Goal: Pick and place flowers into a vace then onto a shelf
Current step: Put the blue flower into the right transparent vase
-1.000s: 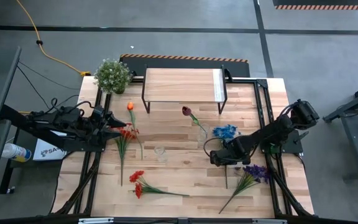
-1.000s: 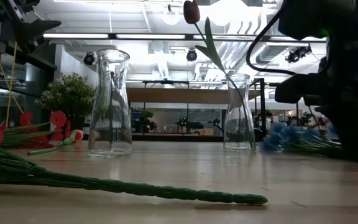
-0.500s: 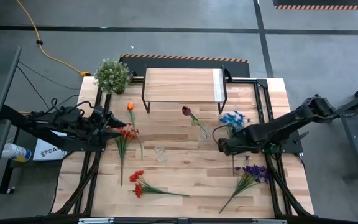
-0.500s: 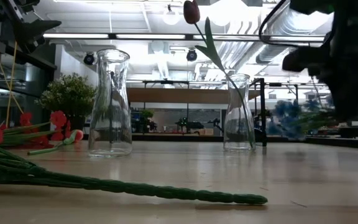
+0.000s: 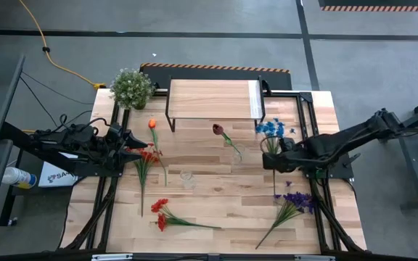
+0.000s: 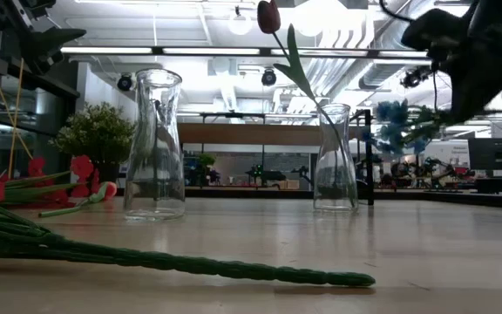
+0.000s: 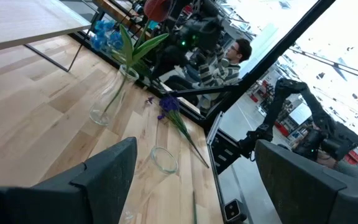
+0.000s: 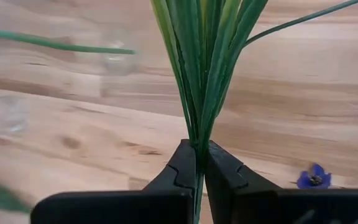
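The right tool (image 5: 269, 161) is clamped on the green stems of the blue flowers (image 5: 269, 128), holding them above the tabletop (image 5: 216, 196) just beside the vase (image 5: 236, 153) with the dark red bud. The left tool (image 5: 133, 141) waits spread open over the red flowers (image 5: 146, 156).

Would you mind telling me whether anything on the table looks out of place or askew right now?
Nothing looks damaged or spilled. Red flowers, purple spray and orange tulip lie loose on the table; the right gripper holds the blue spray aloft near the vase.
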Controlling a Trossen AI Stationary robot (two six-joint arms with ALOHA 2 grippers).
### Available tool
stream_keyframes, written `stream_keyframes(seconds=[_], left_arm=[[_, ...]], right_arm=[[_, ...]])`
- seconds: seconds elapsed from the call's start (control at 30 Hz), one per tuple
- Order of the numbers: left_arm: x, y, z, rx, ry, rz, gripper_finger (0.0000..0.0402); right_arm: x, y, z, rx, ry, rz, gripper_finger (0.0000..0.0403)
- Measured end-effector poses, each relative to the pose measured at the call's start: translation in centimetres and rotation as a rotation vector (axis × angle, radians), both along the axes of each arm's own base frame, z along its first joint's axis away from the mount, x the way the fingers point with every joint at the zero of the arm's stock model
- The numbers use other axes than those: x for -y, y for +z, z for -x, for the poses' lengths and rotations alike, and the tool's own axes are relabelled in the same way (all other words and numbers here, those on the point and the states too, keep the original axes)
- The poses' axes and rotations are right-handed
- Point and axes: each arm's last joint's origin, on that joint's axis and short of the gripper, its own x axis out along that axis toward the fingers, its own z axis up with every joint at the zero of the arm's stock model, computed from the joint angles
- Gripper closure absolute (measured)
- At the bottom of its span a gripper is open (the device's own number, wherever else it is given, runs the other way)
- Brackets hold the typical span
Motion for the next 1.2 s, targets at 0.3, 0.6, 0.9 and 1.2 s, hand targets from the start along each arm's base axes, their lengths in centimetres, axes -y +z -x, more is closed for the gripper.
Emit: stream_keyframes(seconds=[0.3, 0.6, 0.9, 1.2], left_arm=[[0.0, 0.0, 0.0, 0.001, 0.001, 0.0, 0.0043], [0.0, 0.0, 0.0, 0.001, 0.005, 0.001, 0.0043], [0.0, 0.0, 0.0, 0.001, 0.004, 0.004, 0.0043], [0.0, 0.0, 0.0, -0.001, 0.005, 0.023, 0.0043]], right_arm=[[0.7, 3.1, 1.1, 0.305, 0.047, 0.073, 0.0396], [1.2, 6.9, 0.8, 0.683, 0.064, 0.325, 0.0396], [1.3, 10.9, 0.3, 0.971, 0.13, 0.601, 0.0397], [1.1, 13.3, 0.4, 1.142, 0.263, 0.81, 0.0396]])
